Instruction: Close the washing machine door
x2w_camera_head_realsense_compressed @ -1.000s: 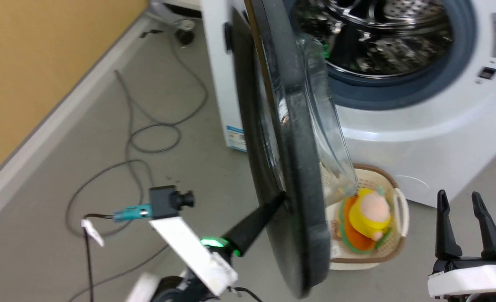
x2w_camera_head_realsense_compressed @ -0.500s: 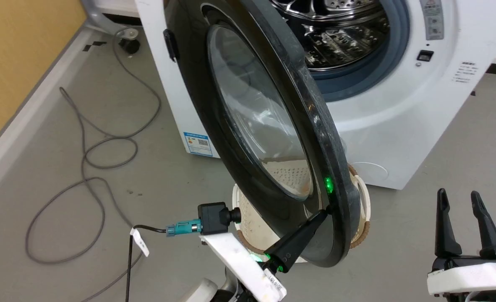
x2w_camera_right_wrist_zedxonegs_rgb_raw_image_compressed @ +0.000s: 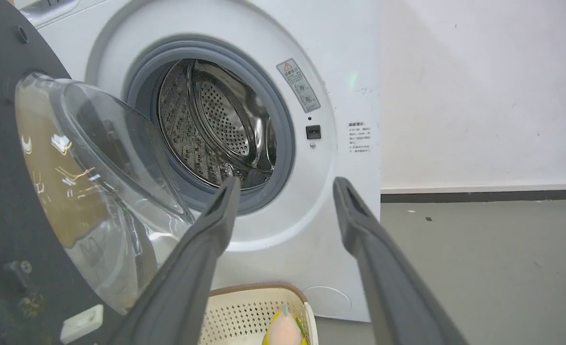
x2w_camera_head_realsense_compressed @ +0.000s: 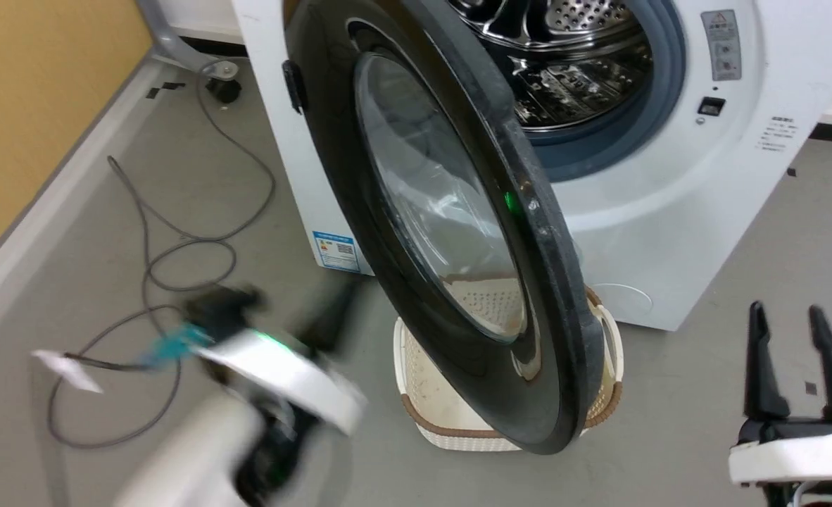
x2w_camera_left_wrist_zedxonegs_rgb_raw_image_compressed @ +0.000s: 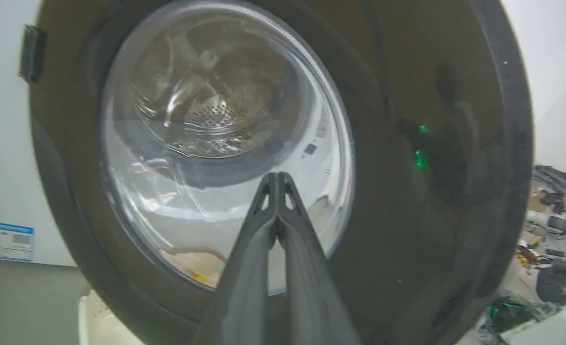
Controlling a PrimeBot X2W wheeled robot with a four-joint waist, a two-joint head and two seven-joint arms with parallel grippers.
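The washing machine door (x2w_camera_head_realsense_compressed: 430, 211) stands partly open, its glossy black outer face and glass turned towards me. Behind it the white washing machine (x2w_camera_head_realsense_compressed: 669, 232) shows its grey gasket and steel drum (x2w_camera_head_realsense_compressed: 571, 56). My left gripper (x2w_camera_head_realsense_compressed: 338, 303) is a blur low on the left, apart from the door. In the left wrist view the left gripper (x2w_camera_left_wrist_zedxonegs_rgb_raw_image_compressed: 277, 176) is shut on nothing and points at the door (x2w_camera_left_wrist_zedxonegs_rgb_raw_image_compressed: 407, 191). My right gripper (x2w_camera_head_realsense_compressed: 785, 313) hangs open at the lower right. In the right wrist view the right gripper (x2w_camera_right_wrist_zedxonegs_rgb_raw_image_compressed: 285, 184) faces the drum (x2w_camera_right_wrist_zedxonegs_rgb_raw_image_compressed: 216, 124), with the door's inner side (x2w_camera_right_wrist_zedxonegs_rgb_raw_image_compressed: 5, 191) at the left.
A cream perforated basket (x2w_camera_head_realsense_compressed: 416, 366) sits on the floor under the door, and a yellow toy (x2w_camera_right_wrist_zedxonegs_rgb_raw_image_compressed: 283, 330) lies in the basket (x2w_camera_right_wrist_zedxonegs_rgb_raw_image_compressed: 244, 306). Grey cables (x2w_camera_head_realsense_compressed: 177, 239) loop over the floor at the left beside a yellow wall (x2w_camera_head_realsense_compressed: 36, 105). A blue sticker (x2w_camera_head_realsense_compressed: 336, 250) marks the machine's front.
The door has swung from edge-on to angled towards the machine. My left gripper has left the door's lower rim and is moving fast to the left. The right gripper has moved a little.
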